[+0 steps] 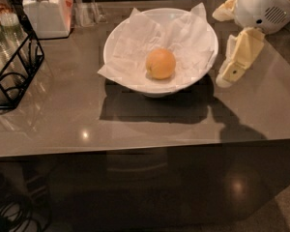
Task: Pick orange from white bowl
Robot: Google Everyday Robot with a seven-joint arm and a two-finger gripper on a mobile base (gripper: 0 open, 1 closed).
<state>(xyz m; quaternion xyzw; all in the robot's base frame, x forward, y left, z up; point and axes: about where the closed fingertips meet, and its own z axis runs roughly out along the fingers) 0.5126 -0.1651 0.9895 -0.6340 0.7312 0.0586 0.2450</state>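
The orange [160, 64] lies in the middle of the white bowl [117, 42], on crinkled white paper lining. The bowl stands on the grey table, back centre. My gripper [220, 48] is just right of the bowl's rim, above the table, with its white wrist housing at the top right. Its two cream fingers [239, 57] are spread apart and hold nothing. The gripper is apart from the orange.
A black wire rack [12, 66] with bottles stands at the left edge. A white lidded jar [44, 8] and a clear glass [84, 6] stand at the back left. The table's front edge [135, 146] runs across the lower middle.
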